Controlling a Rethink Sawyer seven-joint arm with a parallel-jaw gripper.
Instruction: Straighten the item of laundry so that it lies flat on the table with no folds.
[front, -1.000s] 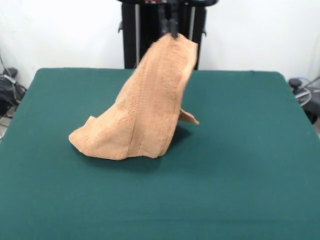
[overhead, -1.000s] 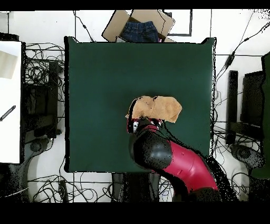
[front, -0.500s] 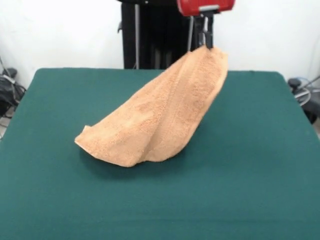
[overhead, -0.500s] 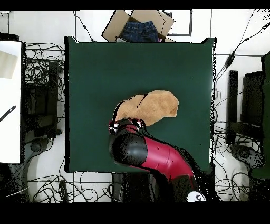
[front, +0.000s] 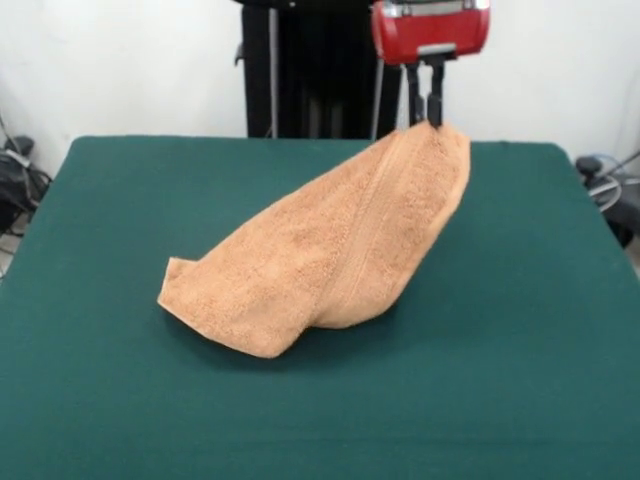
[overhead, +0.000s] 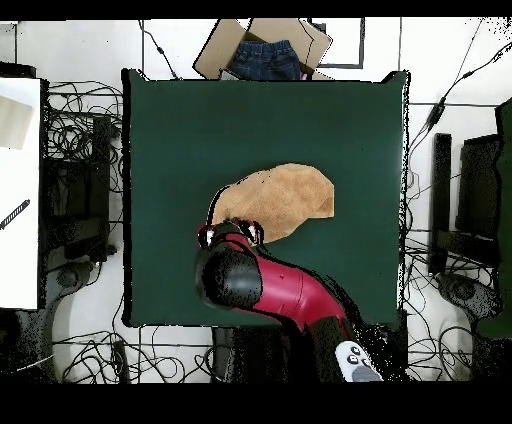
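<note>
The item of laundry (front: 330, 250) is an orange-tan terry towel, folded over itself and stretched in a slope from the table (front: 120, 400) up to one raised corner. My gripper (front: 428, 118) is shut on that raised corner, at the far right of the towel in the front view. The towel's low end rests on the green top at the left, its edge curled. From overhead the towel (overhead: 280, 200) spreads out from under the red and black arm (overhead: 270, 290), which partly hides the gripper.
A cardboard box holding blue jeans (overhead: 265, 52) sits just past the table's far edge in the overhead view. Cables and equipment lie on the floor around the table. A white surface (overhead: 18, 190) stands at the left.
The gripper has carried the held corner to the right in the front view and slightly lower. The towel has gone from a steep hanging drape to a longer, lower slope.
</note>
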